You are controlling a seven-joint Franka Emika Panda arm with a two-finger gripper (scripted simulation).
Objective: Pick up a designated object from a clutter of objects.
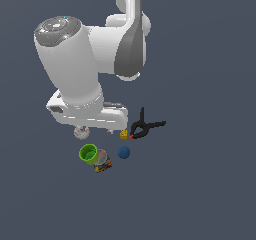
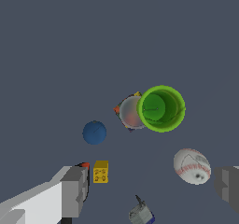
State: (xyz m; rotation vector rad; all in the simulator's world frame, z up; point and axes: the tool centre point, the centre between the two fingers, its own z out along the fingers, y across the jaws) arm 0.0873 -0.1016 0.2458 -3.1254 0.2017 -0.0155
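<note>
The lime-green cup (image 2: 161,108) stands upright, its open rim facing the wrist camera, touching the labelled can (image 2: 130,112). In the exterior view the can is the item nearest the camera, next to the cup. My gripper (image 2: 151,190) is open and empty, high above the clutter, with one grey finger (image 2: 74,190) at each side of the wrist view. The white baseball (image 2: 192,166), yellow piece (image 2: 101,171) and grey piece (image 2: 141,213) lie roughly between the fingers below. The cup lies apart from them. The blue ball (image 2: 94,132) sits alone.
The black clamp (image 1: 145,125) lies at the exterior view's right of the yellow piece (image 1: 123,133). The arm's white hand (image 1: 90,115) hangs over the baseball (image 1: 81,131) and hides part of it. The blue ball (image 1: 124,152) is right of the can. The floor is plain dark grey.
</note>
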